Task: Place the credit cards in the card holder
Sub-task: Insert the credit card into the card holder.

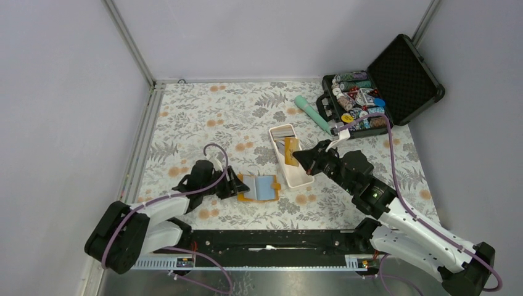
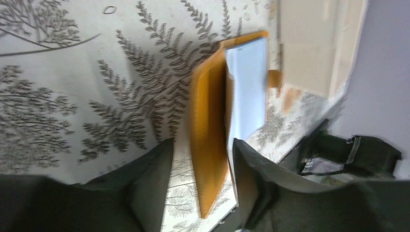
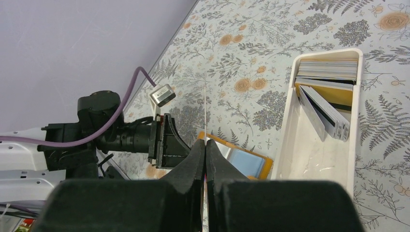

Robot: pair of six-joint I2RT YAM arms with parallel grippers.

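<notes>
The orange card holder lies open on the floral cloth, its light blue pockets facing up. My left gripper is at its left edge. In the left wrist view the jaws stand open around the raised orange cover, and the blue pocket page lies beside the right finger. My right gripper is shut on one thin credit card, seen edge-on above the card holder. More credit cards are stacked and leaning in the white tray.
The long white tray lies just right of the card holder, under the right gripper. A teal cylinder lies behind it. An open black case of small packages and containers sits at the back right.
</notes>
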